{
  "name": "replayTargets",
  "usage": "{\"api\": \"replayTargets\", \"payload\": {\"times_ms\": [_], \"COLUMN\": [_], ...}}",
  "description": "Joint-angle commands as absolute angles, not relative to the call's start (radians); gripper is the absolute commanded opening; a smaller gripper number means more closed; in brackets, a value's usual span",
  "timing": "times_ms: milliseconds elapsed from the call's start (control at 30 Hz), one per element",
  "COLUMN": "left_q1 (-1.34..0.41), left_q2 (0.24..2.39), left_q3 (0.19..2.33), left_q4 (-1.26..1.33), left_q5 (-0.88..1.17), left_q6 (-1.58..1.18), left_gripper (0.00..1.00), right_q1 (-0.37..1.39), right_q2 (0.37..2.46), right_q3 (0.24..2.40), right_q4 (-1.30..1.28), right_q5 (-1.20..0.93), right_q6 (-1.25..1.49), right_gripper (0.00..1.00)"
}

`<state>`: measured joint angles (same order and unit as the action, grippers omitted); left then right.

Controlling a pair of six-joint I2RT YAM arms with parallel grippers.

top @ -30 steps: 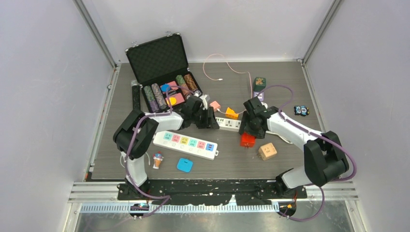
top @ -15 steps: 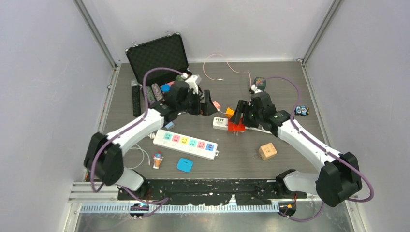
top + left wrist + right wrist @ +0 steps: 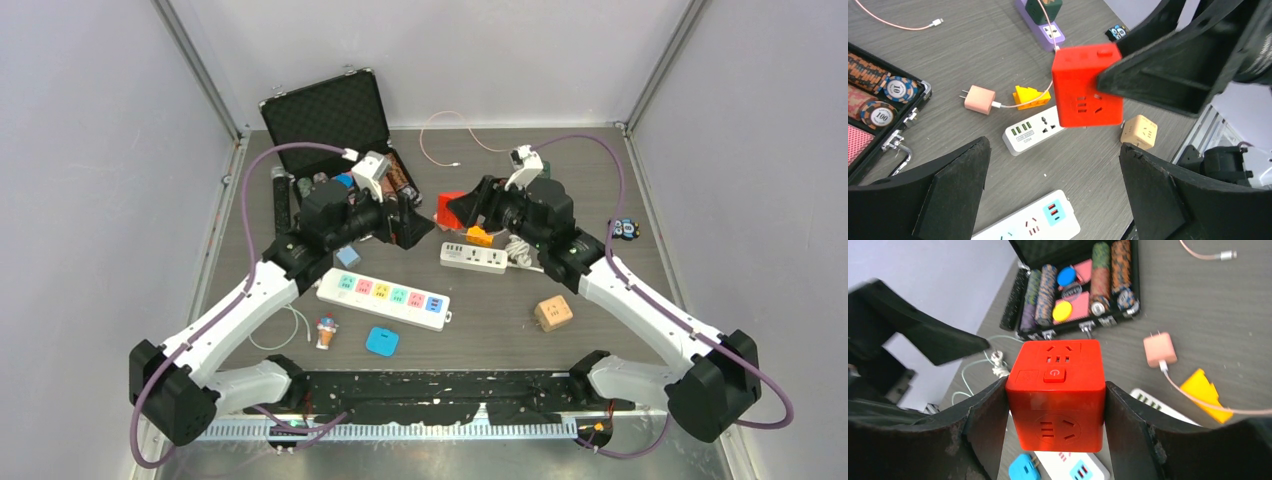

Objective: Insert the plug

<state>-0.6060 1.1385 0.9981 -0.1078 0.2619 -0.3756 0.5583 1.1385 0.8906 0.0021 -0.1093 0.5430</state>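
So the right claw (image 3: 1055, 390) has the red plastic cube adapter (image 3: 1055, 395) pinched between its two black fingers, one on each side face. It's held up off the grey wood-look table (image 3: 600, 170), just above the middle of the overhead shot. The left claw (image 3: 405, 222) sits just left of it, jaws spread wide with nothing in them and not touching the cube. I count three power strips. One is a long white strip with pastel sockets (image 3: 383, 297) at lower centre. One is a short white strip with USB ports (image 3: 472, 257), right of it and below the cube. The third is a purple strip (image 3: 1043, 27), at the top of the left wrist shot. There are at least three cubes, the red one, a dark green one on the purple strip and a tan cube adapter (image 3: 553, 313) lying at lower right. There's also one pink wall charger (image 3: 979, 99) on a pink cable, with one yellow plastic block (image 3: 1029, 96) just beside it. The open black case (image 3: 325, 115) at upper left holds four rows of poker chips. Near the bottom edge there's one small blue plug (image 3: 382, 341) and one ice-cream toy (image 3: 326, 330).
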Motion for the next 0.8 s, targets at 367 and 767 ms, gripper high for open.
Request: {"api": "replayTargets", "payload": {"times_ms": [367, 767], "left_q1": [-0.624, -0.658], "left_q2": [1.203, 1.250], "left_q3": [0.957, 0.954], "left_q4": [0.423, 0.564], "left_q5": [0.270, 0.084], "left_q6": [-0.402, -0.581], "left_gripper": [1.00, 0.98], "right_q1": [0.722, 0.779], "right_q2": [1.171, 1.254], "right_q3": [1.151, 1.355], "right_q4": [0.066, -0.191], "right_q5": [0.235, 0.370], "right_q6": [0.549, 0.722], "right_gripper": [0.37, 0.37]}}
